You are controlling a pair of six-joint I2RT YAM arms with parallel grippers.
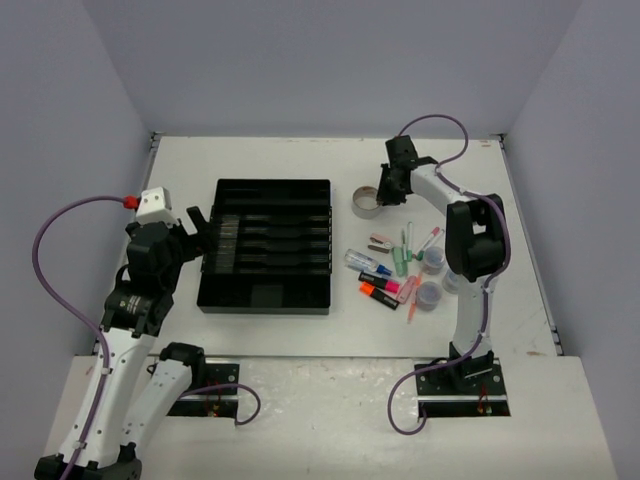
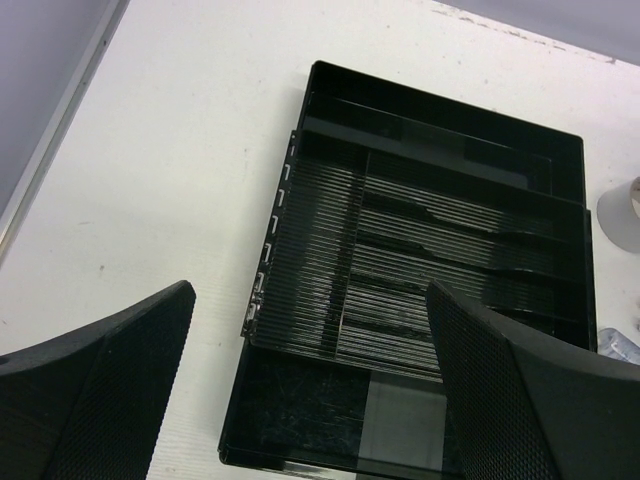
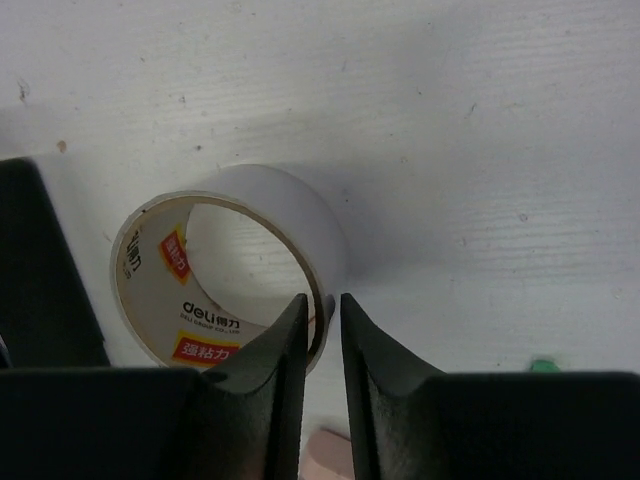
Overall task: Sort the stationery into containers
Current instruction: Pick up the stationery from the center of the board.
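- Right fingers [image 3: 285, 350] pinch the wall of the grey tape roll [image 3: 300, 215], on the table [image 1: 530, 300] just right of the black tray [image 1: 265, 184].
- Left fingers [image 2: 500, 380] gape empty at the tray's left edge.
- Advice: firm the pinch, lift straight, clear the rim, choose a wide section.

White table [image 1: 280, 160] — grey walls [image 1: 300, 60]

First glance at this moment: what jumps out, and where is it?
The big black organiser tray sits left of centre, its compartments apparently empty, with the left gripper wide open at its left edge. Just past the tray's far right corner, the right gripper pinches the wall of the grey tape roll. The loose highlighters, pens and tubs lie clustered on the table right of the tray.
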